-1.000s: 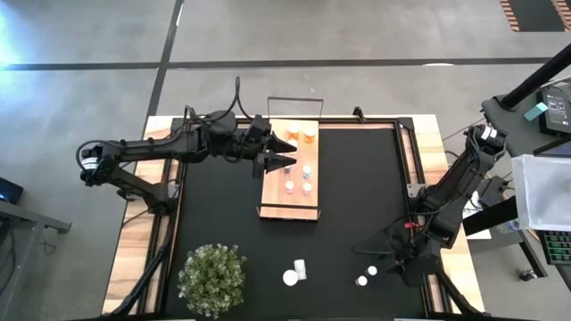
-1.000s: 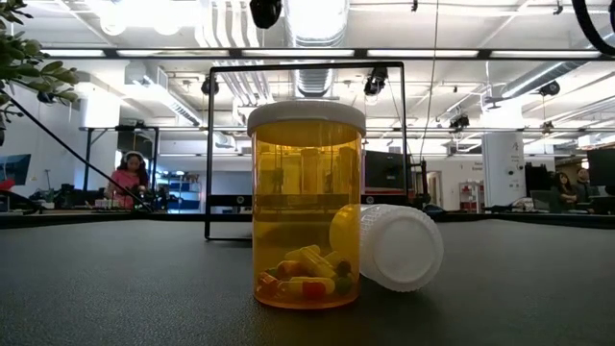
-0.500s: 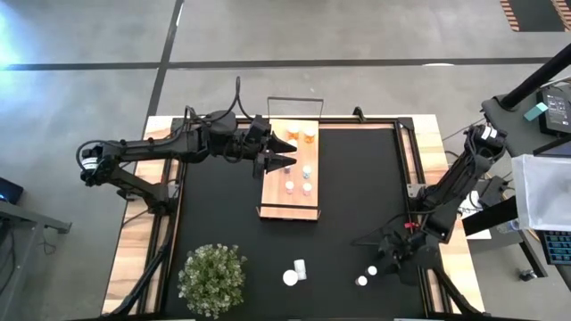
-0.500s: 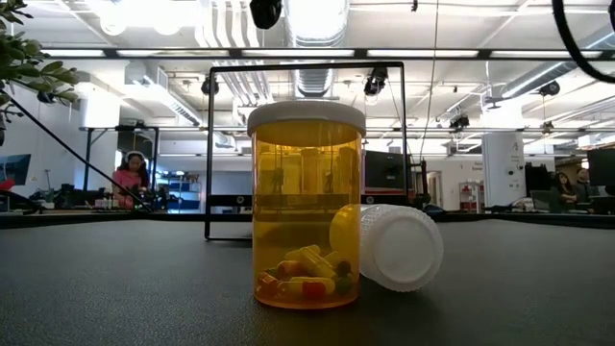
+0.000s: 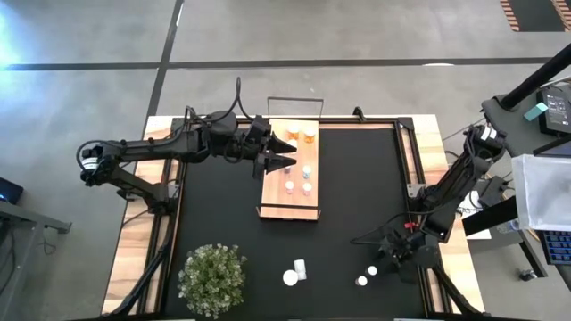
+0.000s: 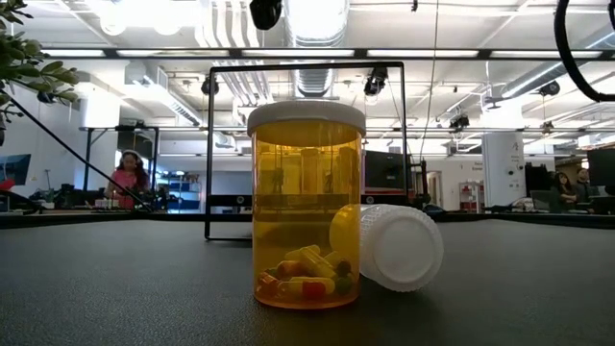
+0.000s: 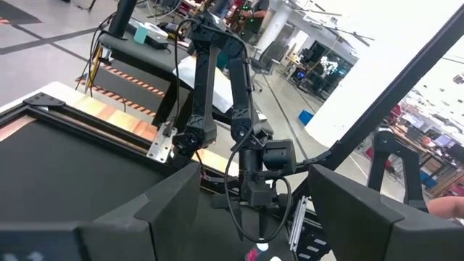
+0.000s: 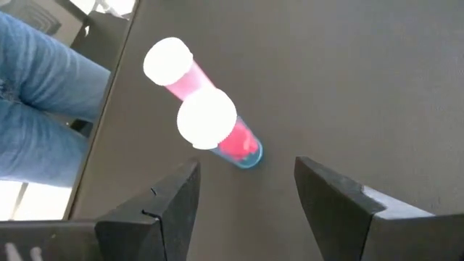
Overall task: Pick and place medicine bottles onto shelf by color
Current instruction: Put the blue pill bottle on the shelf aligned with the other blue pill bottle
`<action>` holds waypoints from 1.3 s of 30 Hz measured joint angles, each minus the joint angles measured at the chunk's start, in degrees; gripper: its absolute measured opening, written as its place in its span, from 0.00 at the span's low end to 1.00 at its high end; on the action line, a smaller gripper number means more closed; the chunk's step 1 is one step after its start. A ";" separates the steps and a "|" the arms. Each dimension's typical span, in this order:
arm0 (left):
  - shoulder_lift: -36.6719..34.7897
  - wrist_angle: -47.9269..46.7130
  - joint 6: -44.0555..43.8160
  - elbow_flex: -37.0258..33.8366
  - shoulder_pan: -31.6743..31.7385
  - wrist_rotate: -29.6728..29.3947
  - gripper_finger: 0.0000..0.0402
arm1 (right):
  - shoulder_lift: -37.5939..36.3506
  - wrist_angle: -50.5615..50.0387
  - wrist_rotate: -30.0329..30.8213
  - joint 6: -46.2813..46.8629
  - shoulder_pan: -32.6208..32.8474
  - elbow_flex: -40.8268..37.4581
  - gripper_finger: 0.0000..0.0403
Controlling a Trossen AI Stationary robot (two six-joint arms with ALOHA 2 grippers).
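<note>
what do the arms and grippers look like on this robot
Both arms are dark, jointed links with black cables looping off them. The left gripper ends in two tapered, pointed black fingers; the right gripper has broad, angular dark fingers.

The right gripper (image 5: 385, 257) has barely moved over the black mat (image 5: 357, 196): it still hangs near the mat's near right corner, with its open fingers (image 8: 170, 206) over the two red-pink bottles. Its cable loop (image 6: 577, 48) has swung further into the low view's corner.
</note>
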 joint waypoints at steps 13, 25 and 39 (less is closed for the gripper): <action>0.00 0.02 0.01 -0.16 0.00 -0.02 0.60 | 13.74 13.59 1.77 -4.81 -0.04 1.12 0.53; 0.00 0.03 0.01 -0.21 0.00 -0.44 0.60 | 21.20 16.57 6.21 -5.28 -0.02 2.81 0.52; 0.00 0.04 0.01 -0.21 0.00 -0.44 0.60 | 20.67 17.01 6.05 -3.97 -0.02 3.13 0.25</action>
